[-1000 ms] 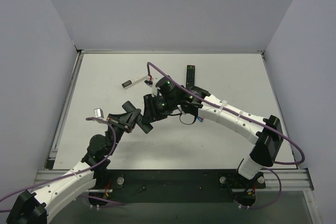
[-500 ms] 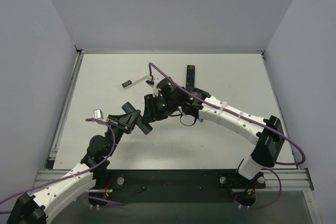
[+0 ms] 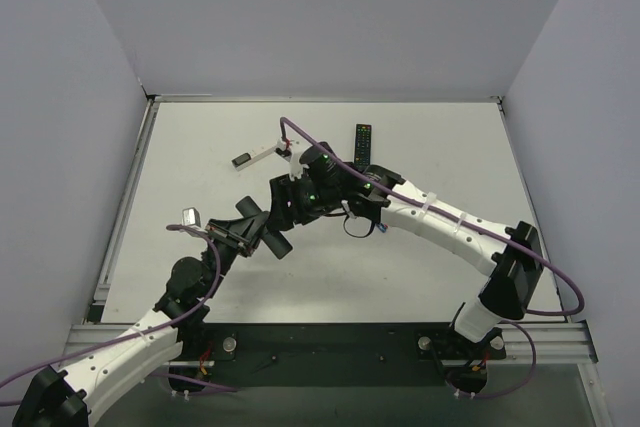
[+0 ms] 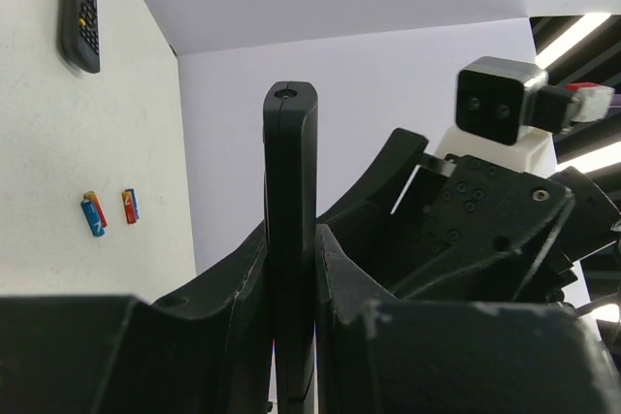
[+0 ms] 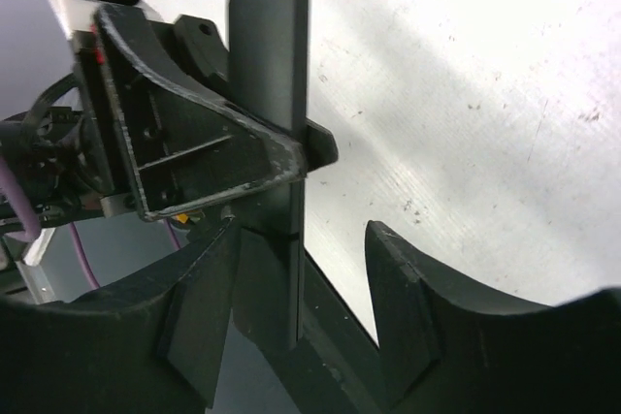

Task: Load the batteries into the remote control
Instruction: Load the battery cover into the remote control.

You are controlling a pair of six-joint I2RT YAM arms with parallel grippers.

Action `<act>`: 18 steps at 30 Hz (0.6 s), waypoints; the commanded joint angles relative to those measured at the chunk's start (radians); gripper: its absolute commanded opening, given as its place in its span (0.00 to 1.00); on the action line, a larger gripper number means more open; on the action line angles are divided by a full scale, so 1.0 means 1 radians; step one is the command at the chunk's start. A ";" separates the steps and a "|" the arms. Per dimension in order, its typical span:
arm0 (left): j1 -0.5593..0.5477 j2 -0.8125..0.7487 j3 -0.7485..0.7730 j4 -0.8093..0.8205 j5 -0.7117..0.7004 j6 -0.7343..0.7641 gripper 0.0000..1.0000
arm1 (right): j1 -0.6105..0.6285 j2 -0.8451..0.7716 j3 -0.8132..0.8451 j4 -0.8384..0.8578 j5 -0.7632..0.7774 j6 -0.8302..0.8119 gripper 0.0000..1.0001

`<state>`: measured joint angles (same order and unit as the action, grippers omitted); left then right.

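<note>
I have the remote control (image 4: 289,162) clamped edge-on between the fingers of my left hand (image 4: 289,264). My right hand (image 5: 299,239) straddles its other end with the fingers apart. Four batteries (image 4: 94,212) lie in two pairs on the counter (image 4: 39,143), apart from a buttoned remote (image 4: 80,7). From overhead, the arms leave the grip in view.

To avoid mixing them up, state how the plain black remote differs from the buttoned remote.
The plain remote shows no buttons; the buttoned remote carries rows of them. The plain remote is clamped in the left gripper; the buttoned remote lies flat on the table. Both are slim and black.
</note>
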<state>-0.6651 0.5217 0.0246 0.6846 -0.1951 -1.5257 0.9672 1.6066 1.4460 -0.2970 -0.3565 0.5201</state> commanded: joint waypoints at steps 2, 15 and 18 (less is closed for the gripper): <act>-0.005 0.006 -0.045 0.041 0.033 -0.039 0.00 | -0.002 -0.112 0.067 0.009 -0.033 -0.182 0.53; -0.005 0.047 0.008 0.000 0.120 -0.017 0.00 | 0.097 -0.332 -0.125 0.001 -0.173 -0.889 0.57; -0.004 0.067 0.029 -0.002 0.149 -0.010 0.00 | 0.131 -0.332 -0.137 -0.036 -0.190 -1.012 0.55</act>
<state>-0.6659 0.5690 0.0246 0.6586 -0.1024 -1.5494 1.0618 1.2766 1.3384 -0.3069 -0.4793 -0.2413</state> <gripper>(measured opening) 0.262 0.561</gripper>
